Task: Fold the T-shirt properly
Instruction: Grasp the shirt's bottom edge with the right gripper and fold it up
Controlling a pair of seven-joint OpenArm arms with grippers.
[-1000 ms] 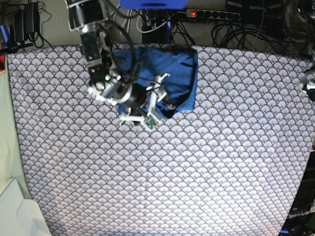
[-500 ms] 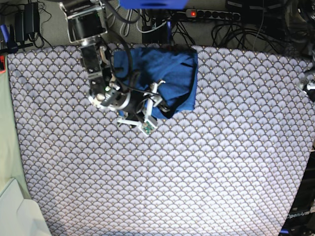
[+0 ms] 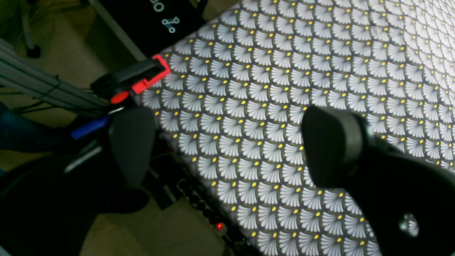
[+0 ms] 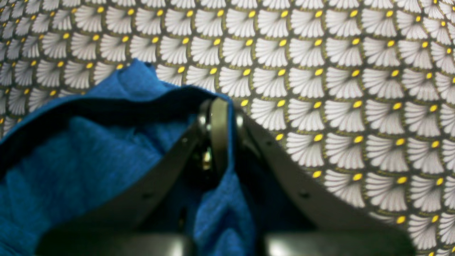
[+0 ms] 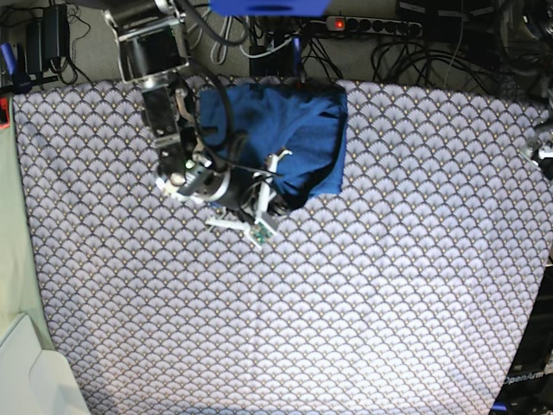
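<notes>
right gripper [image 4: 219, 106] pressed together, pinching the t-shirt [image 5: 289, 138] at its lower edge, top centre of base view. shirt lies bunched on the scallop-pattern worktop [image 5: 363, 294]. left gripper [image 3: 227, 142] spread wide over the worktop edge, holding nothing.

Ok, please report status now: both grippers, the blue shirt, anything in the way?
Right gripper shut on blue knit T-shirt edge. Left gripper open, empty, at edge of fan-patterned tablecloth. Shirt bunched at far edge. Nothing in the way.

Fan-patterned table [image 5: 389, 285] under blue T-shirt [image 5: 289, 130]
</notes>
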